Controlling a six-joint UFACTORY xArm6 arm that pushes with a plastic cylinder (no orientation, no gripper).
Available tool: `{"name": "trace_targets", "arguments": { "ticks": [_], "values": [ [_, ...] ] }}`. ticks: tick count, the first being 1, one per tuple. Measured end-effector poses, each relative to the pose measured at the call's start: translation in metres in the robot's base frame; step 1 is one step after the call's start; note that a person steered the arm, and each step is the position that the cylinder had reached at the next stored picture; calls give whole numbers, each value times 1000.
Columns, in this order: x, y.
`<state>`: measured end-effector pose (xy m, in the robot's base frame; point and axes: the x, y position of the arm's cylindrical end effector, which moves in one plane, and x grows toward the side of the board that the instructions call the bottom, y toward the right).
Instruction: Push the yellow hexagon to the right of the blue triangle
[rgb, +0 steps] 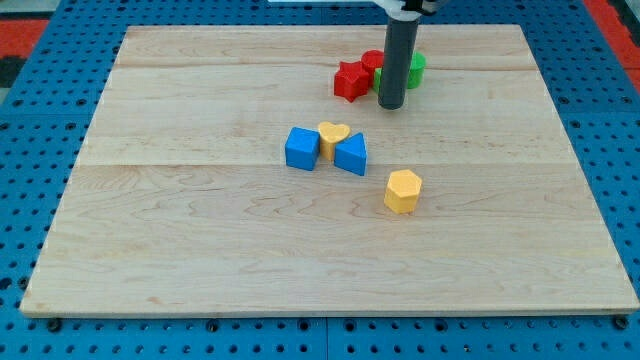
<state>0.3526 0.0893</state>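
Observation:
The yellow hexagon (403, 191) lies near the board's middle, below and to the right of the blue triangle (351, 154). A yellow heart (333, 136) sits between the blue triangle and a blue cube (302, 148), touching both. My tip (391, 105) is toward the view's top, well above the yellow hexagon and up and right of the blue triangle. It stands next to a cluster of red and green blocks.
A red star (351, 80), a red block (373, 62) and a green block (415, 69) cluster at the view's top, partly hidden behind the rod. The wooden board (200, 230) lies on a blue pegboard surface.

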Motion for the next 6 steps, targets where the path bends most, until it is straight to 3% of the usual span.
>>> {"name": "trace_targets", "arguments": {
  "ticks": [1,2,3,4,5,6],
  "values": [
    [56,37],
    [98,-5],
    [99,-35],
    [98,-3],
    [116,56],
    [164,46]
  ]
}}
